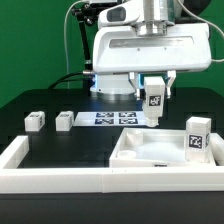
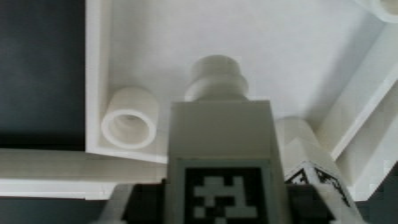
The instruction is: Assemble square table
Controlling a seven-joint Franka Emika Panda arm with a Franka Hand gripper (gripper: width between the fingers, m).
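My gripper (image 1: pixel 155 92) is shut on a white leg (image 1: pixel 154 104) with a black-white tag, held upright above the far side of the square tabletop (image 1: pixel 140 158). In the wrist view the leg (image 2: pixel 219 110) runs away from the camera, its round peg end over the white panel (image 2: pixel 267 40), apart from a round corner socket (image 2: pixel 128 122). Dark fingers (image 2: pixel 146 200) flank the tagged block. A second leg (image 1: pixel 197 138) stands upright at the panel's corner on the exterior view's right. Two more leg blocks (image 1: pixel 35 121) (image 1: pixel 65 120) lie on the black table at the left.
The marker board (image 1: pixel 112 118) lies flat behind the tabletop, just left of the hanging leg. A long white rail (image 1: pixel 20 158) borders the black surface along the front and left. The robot's white base (image 1: pixel 115 85) stands behind.
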